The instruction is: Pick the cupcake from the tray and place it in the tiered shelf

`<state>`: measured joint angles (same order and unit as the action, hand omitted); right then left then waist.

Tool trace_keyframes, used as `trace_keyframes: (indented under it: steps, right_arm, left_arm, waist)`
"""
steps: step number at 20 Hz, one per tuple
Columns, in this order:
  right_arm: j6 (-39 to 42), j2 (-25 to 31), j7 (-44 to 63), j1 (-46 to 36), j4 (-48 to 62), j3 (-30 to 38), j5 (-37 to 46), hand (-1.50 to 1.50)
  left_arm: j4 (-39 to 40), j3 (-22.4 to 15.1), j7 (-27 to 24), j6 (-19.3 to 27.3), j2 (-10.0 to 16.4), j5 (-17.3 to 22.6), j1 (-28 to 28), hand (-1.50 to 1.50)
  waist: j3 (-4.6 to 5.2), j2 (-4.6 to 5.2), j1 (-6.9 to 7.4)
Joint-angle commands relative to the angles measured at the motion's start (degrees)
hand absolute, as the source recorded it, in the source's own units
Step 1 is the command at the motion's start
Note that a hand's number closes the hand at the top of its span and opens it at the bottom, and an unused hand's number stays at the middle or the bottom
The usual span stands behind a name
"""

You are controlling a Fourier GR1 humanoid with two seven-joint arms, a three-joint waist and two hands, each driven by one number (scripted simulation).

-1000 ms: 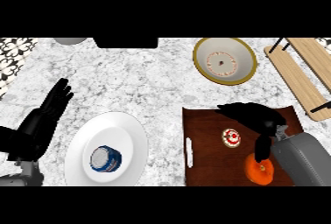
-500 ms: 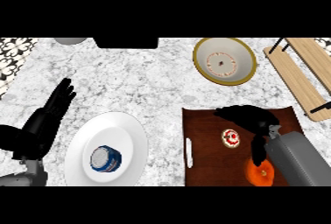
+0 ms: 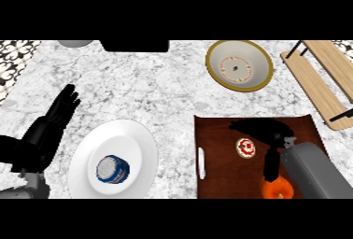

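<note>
Counter top seen from above, read left to right. Left hand rests at the left edge, fingers straight and pointing up, holding nothing; it is well apart from the task's things. Beside it lies a white plate bearing a blue cup. Next comes the brown tray, on which the cupcake stands upright, its red-and-white top facing the viewer. Right hand sits over the tray just beyond the cupcake, fingers reaching leftward along its far side. The cupcake therefore lies just on the near side of the palm, apart from the fingers. The hand holds nothing and appears open, though how far its fingers are bent is hard to judge from this angle. An orange lies on the tray near the forearm. The shelf stands at the far right, beyond the tray's far corner.

Judgement: the right hand is plainly the nearer. The cupcake is round, so no axis needs matching; the coming move calls for a short drop toward the viewer and a closing of the fingers.
</note>
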<state>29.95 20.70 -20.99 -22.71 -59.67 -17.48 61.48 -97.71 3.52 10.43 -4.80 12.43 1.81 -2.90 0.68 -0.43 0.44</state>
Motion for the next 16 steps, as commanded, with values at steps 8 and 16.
trace_keyframes:
  steps: [8,16]
  right_arm:
    - [-16.9,-4.1,-2.6,3.7,6.6,1.7,4.4,1.50]
    - [-23.9,-2.3,-8.6,1.8,5.2,5.8,4.3,1.50]
  left_arm:
    - [1.6,2.5,2.7,-1.3,0.9,1.3,-4.3,0.00]
    - [0.6,0.2,0.2,-0.2,-2.3,-1.6,-0.5,0.00]
  waist:
    - [-0.74,0.54,-0.08]
    - [-0.69,0.38,-0.40]
